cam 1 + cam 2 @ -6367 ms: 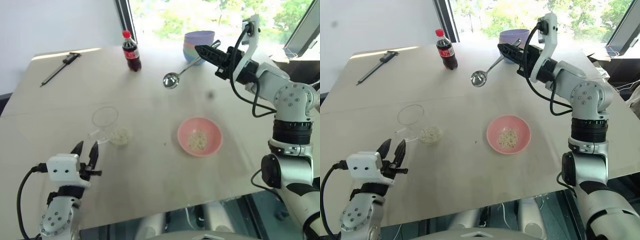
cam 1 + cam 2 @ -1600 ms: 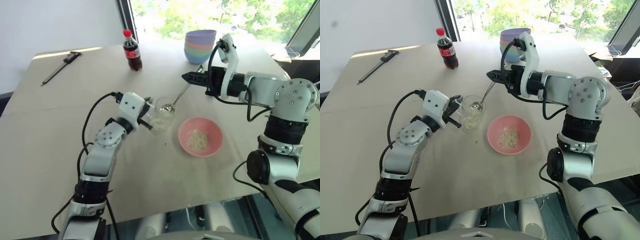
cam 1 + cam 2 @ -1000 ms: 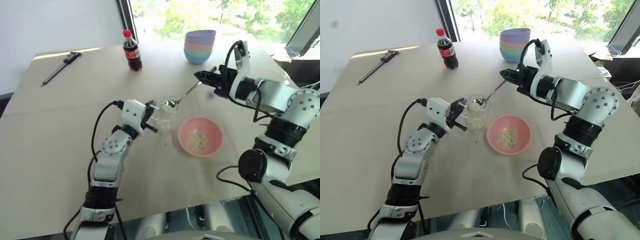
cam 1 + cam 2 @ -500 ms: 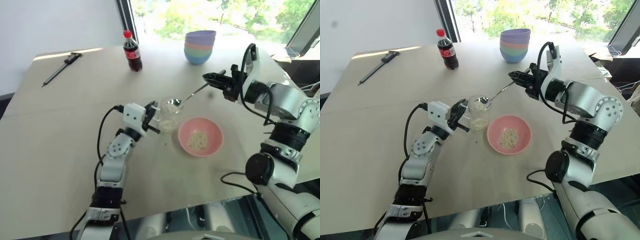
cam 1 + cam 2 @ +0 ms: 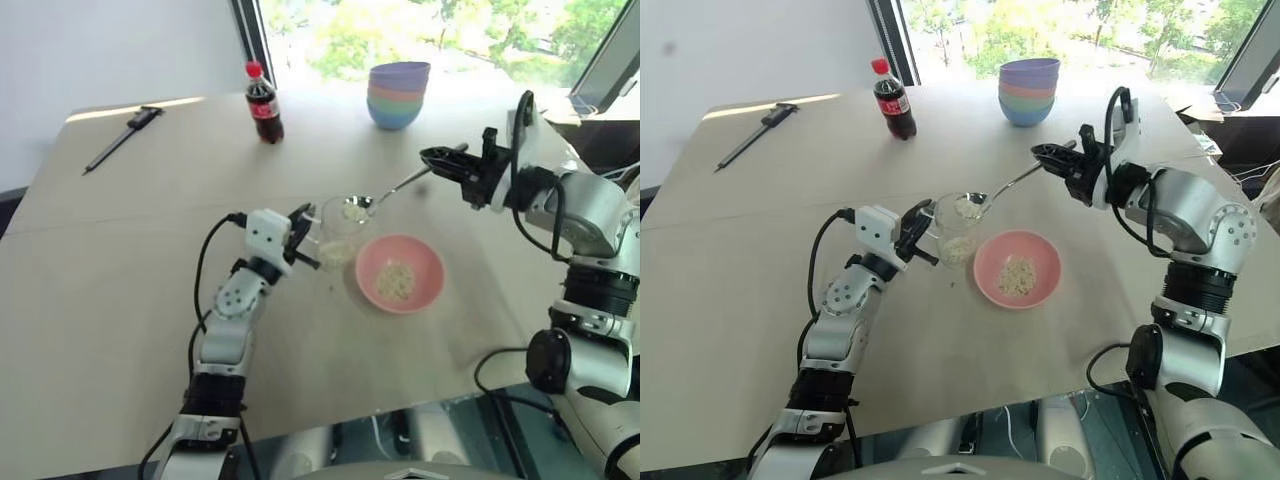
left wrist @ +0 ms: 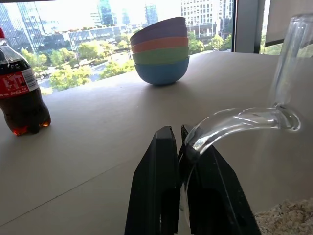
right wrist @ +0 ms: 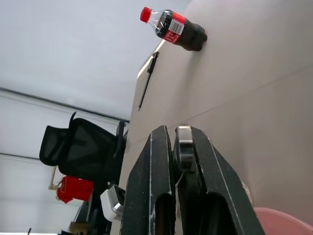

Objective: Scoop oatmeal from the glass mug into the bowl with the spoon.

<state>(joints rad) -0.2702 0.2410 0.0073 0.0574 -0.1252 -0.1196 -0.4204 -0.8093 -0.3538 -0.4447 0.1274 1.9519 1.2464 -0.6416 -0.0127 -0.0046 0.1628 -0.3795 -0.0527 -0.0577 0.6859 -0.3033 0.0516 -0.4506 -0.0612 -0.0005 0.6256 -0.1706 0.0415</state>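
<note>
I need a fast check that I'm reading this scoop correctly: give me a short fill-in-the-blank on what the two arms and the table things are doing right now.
1. The left gripper is shut on the clear glass mug's ____.
2. The slim silver metal spoon, held by the right gripper, carries pale oatmeal just above the mug's ____.
3. The shallow pink plastic bowl already holds some ____.
4. The small cola bottle has a ____ cap.

Missing words: handle; rim; oatmeal; red

High-rise office: skyline window, chair
</note>
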